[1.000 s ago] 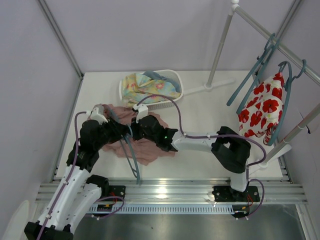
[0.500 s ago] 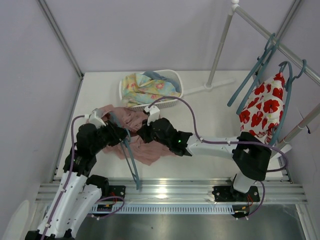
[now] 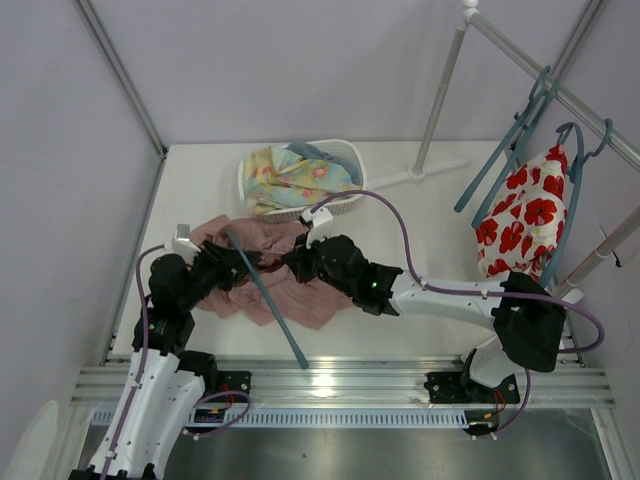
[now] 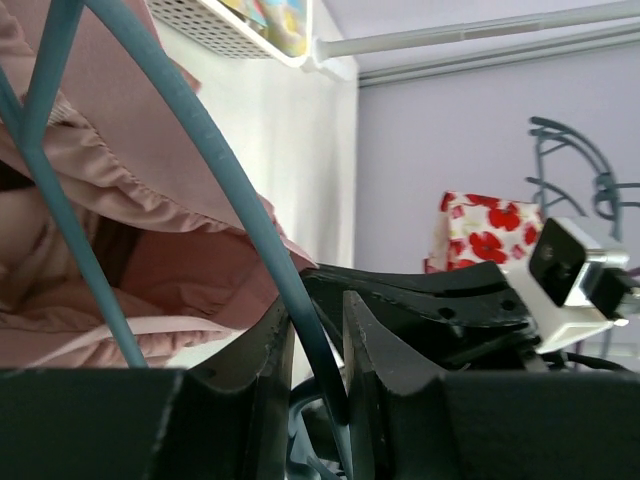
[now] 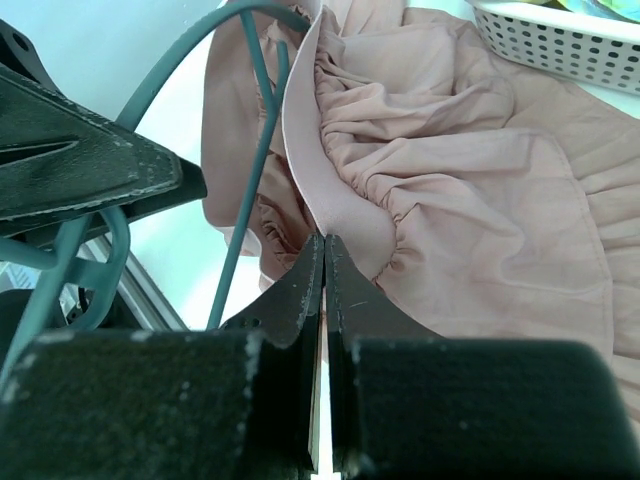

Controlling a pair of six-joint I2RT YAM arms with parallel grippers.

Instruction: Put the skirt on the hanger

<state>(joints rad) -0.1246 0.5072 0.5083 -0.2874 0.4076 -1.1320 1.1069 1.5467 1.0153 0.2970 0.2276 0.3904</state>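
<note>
Clamping a curved arm of the hanger, the left pincer is closed narrowly around the teal plastic. The right pincer is pressed fully together on the waistband edge of the skirt. The skirt lies crumpled toward the worktop's left near side, just in front of the white basket, with the hanger slanting across it toward the near edge.

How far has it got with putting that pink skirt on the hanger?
Both pickups look done: the left gripper is clamped on the hanger, and the right gripper pinches the skirt by its waistband edge. In hand: bringing the hanger up to that lifted edge. Left to do: the skirt mostly lies bunched on the table, not hung, so threading it on remains.
</note>
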